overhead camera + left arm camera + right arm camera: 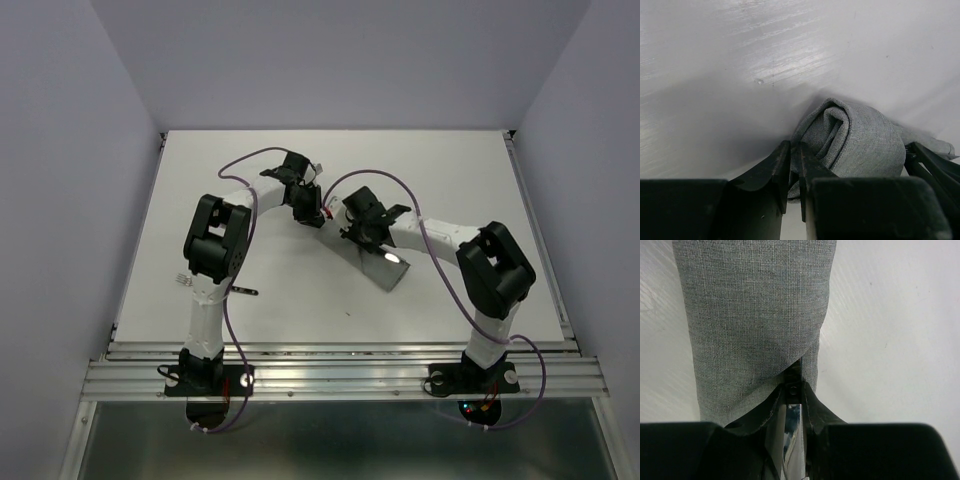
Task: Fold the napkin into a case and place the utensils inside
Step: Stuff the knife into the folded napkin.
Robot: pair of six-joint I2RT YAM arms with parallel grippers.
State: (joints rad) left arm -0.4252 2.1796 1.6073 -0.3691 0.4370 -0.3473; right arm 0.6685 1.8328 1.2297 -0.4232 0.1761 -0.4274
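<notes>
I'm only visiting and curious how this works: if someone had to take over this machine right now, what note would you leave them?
The left gripper is shut, pinching the rolled end of the napkin.
The right gripper is shut on what looks like a utensil, its shiny part between the fingers, at the napkin's near edge.
The napkin is already folded into a narrow strip on the table.
The other utensil lies on the table, partly hidden under the left arm.
Done: the folding. Left: get the held utensil inside, then the other one.
</notes>
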